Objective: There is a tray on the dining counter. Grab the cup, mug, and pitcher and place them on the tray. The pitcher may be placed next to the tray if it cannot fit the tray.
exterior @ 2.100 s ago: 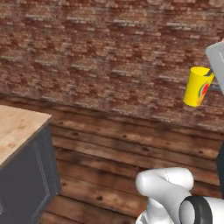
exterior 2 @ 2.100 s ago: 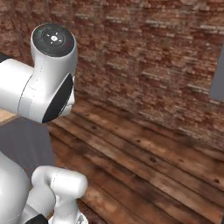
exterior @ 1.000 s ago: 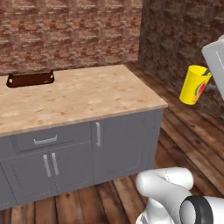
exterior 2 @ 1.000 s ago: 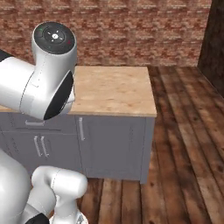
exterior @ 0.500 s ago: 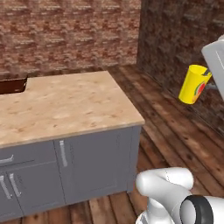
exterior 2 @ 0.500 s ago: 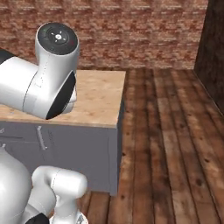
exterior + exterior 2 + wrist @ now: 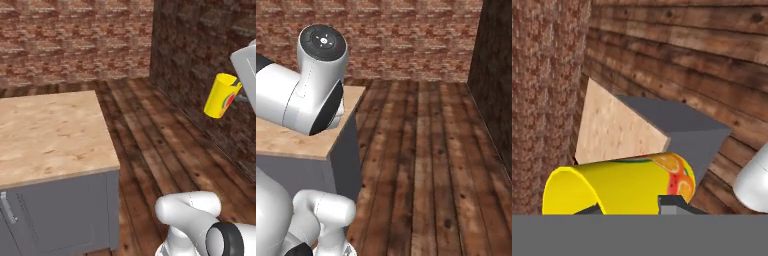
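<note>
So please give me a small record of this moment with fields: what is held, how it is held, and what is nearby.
held thing: tall yellow handleless cup with fruit picture
held by: dark fingers closed on cup, carried in the air
cup tilt: leaning
nearby: light wood countertop on grey cabinet
floor: dark wood planks
walls: red brick

The whole scene has slid across both base views because the base has been turning. The light tan wood-grain table [image 7: 50, 132] on grey cabinets, central a second ago, now sits at the left of the left base view, and the dark brown tray once on it has passed out of frame. A dark brick wall [image 7: 200, 60] has swung into view on the right.
</note>
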